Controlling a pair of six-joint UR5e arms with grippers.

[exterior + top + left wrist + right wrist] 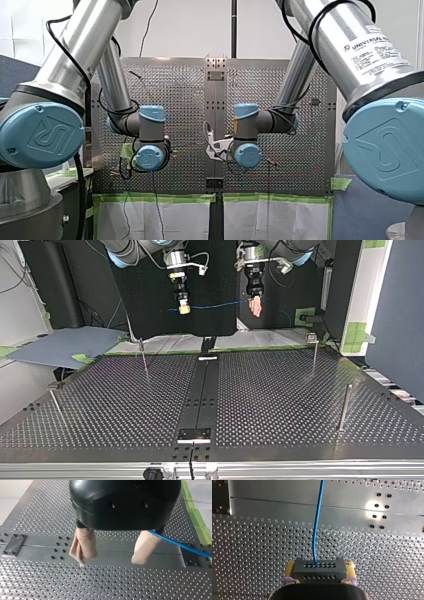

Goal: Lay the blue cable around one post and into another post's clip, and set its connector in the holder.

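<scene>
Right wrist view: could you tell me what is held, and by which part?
The fingers of my right gripper clamp the connector by its short ends.

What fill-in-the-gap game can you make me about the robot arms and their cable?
The cable is coloured ____. The black connector sits between the ____ pads of my right gripper. My left gripper is ____, not shut. Both grippers hang ____ the table, not on it.
Missing words: blue; yellow; open; above.
</scene>
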